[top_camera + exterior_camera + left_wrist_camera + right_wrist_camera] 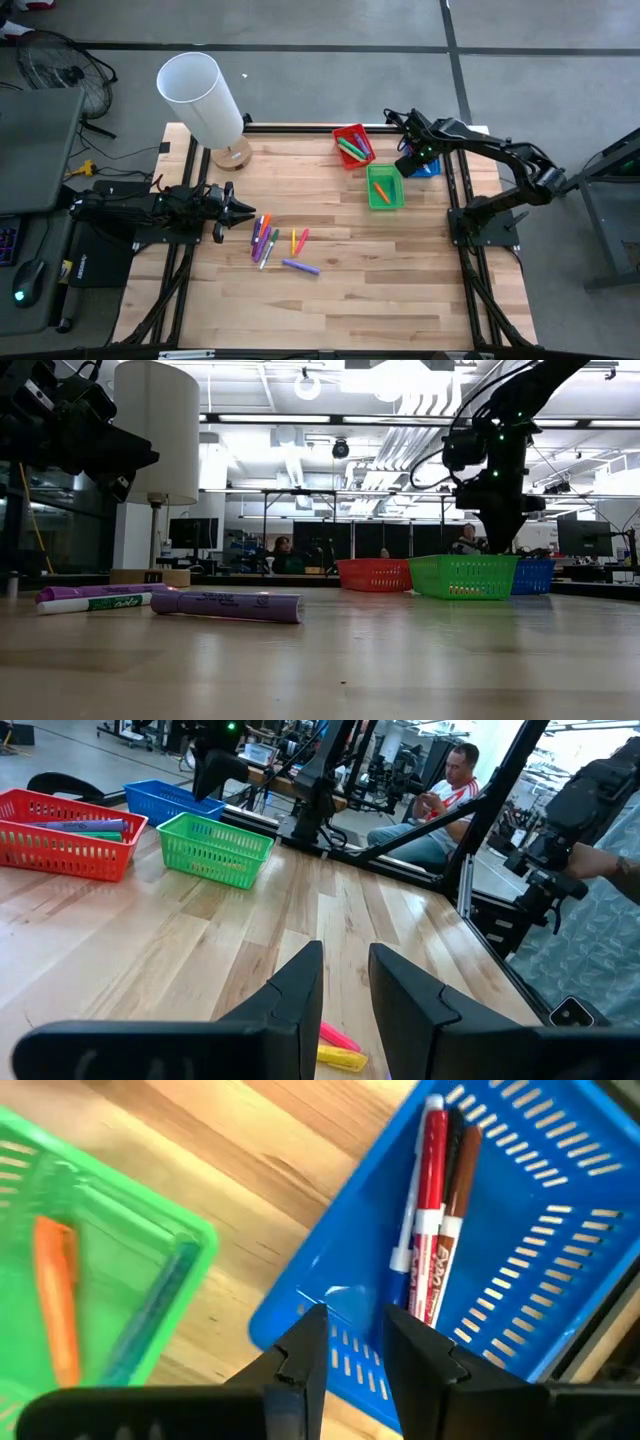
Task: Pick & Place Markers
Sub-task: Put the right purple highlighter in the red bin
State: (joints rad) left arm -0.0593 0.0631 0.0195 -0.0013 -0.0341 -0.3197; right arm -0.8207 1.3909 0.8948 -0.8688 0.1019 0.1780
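Several loose markers (268, 240) lie flat on the wooden table, one purple marker (300, 266) nearest the near edge; the low view shows that purple marker (228, 605) close up. My left gripper (243, 211) hovers open just left of the cluster, with a pink marker (338, 1037) and a yellow marker (342, 1060) ahead of it. My right gripper (350, 1342) hangs open over the blue tray (480, 1230), where a red marker (428, 1210) and a brown marker (455, 1210) lie. The green tray (383, 188) and red tray (352, 146) also hold markers.
A lamp with a white cylindrical shade (200, 95) and a wooden base (232, 155) stands at the table's far left. The three trays sit close together at the far right. Bare wood (350, 300) stretches along the near half. People sit in the room beyond the table.
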